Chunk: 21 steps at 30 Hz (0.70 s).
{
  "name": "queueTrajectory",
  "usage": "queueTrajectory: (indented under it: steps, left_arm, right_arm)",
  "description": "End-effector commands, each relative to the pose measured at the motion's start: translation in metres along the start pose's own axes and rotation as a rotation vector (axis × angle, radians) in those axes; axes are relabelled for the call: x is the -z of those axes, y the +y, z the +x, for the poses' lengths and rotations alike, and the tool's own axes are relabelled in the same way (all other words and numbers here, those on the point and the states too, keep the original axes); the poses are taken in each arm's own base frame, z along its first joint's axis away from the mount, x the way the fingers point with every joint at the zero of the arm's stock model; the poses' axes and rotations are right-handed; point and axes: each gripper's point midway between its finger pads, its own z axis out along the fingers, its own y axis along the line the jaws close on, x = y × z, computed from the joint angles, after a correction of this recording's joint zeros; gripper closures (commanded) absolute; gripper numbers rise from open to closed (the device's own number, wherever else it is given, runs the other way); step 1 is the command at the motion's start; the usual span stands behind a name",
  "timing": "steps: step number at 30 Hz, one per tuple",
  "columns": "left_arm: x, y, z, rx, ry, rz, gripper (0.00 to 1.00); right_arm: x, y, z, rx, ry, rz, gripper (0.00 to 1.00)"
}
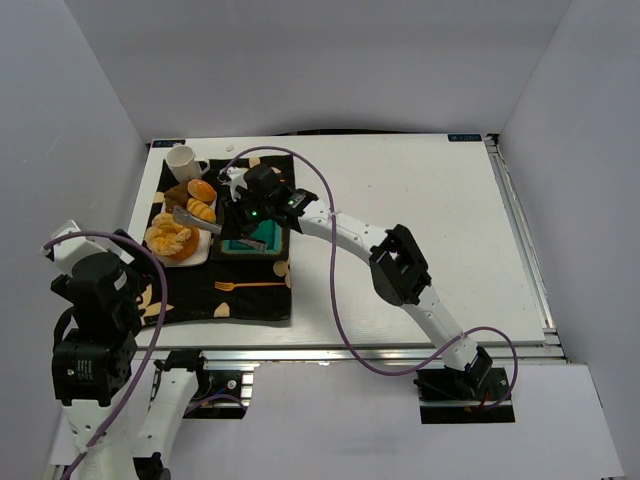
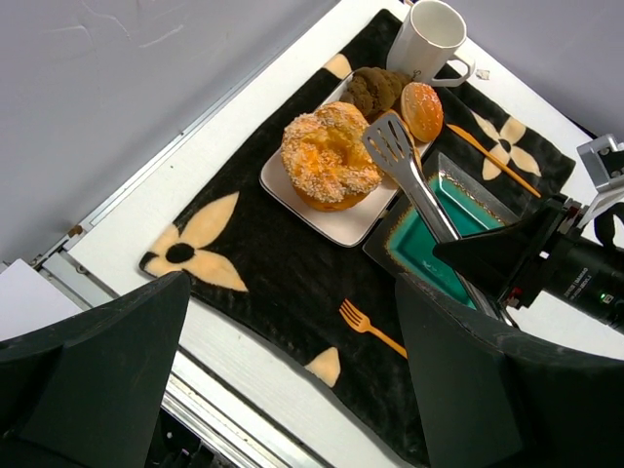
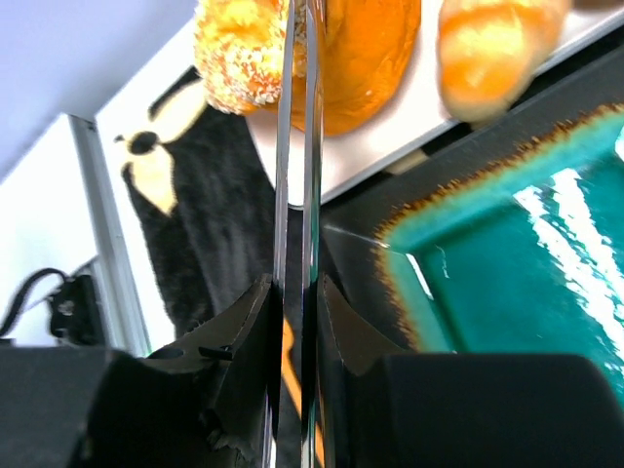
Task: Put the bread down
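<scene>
The bread, a large tan bun with a pale swirl top, sits on the white plate. It also shows in the left wrist view and the right wrist view. My right gripper is shut on metal tongs. The tongs' slotted head is at the bread's right edge, its blades nearly together. My left gripper is open and empty, hovering over the mat's near left edge, away from the plate.
A teal square plate lies right of the white plate. A dark-brown roll and a small golden roll lie on the white plate; a white mug and an orange fork lie on the black mat.
</scene>
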Motion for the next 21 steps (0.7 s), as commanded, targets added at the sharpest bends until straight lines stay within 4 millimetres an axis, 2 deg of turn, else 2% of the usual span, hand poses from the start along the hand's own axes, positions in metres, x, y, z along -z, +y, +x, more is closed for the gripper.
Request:
queueTrajectory:
  steps: [1,5,15,17,19,21]
  left_arm:
    - [0.004,0.005,-0.002,0.009,-0.020,-0.011,0.02]
    - [0.006,0.007,-0.003,0.015,-0.029,-0.013,0.02]
    - [0.009,0.010,-0.005,0.014,-0.038,-0.021,0.02]
    - [0.010,0.011,-0.007,0.019,-0.046,-0.023,0.02]
    - [0.014,0.011,-0.014,0.021,-0.058,-0.021,0.02]
    - [0.020,0.012,-0.024,0.032,-0.080,-0.021,0.02]
  right_arm:
    - [0.038,0.060,-0.071,0.038,-0.170,-0.143,1.00]
    - [0.049,0.073,-0.089,0.021,-0.224,-0.164,1.00]
    - [0.067,0.094,-0.110,-0.073,-0.285,-0.224,1.00]
    - [0.077,0.102,-0.122,-0.073,-0.323,-0.232,1.00]
    - [0.084,0.099,-0.129,-0.091,-0.351,-0.205,1.00]
    - [0.100,0.088,-0.133,-0.139,-0.379,-0.158,1.00]
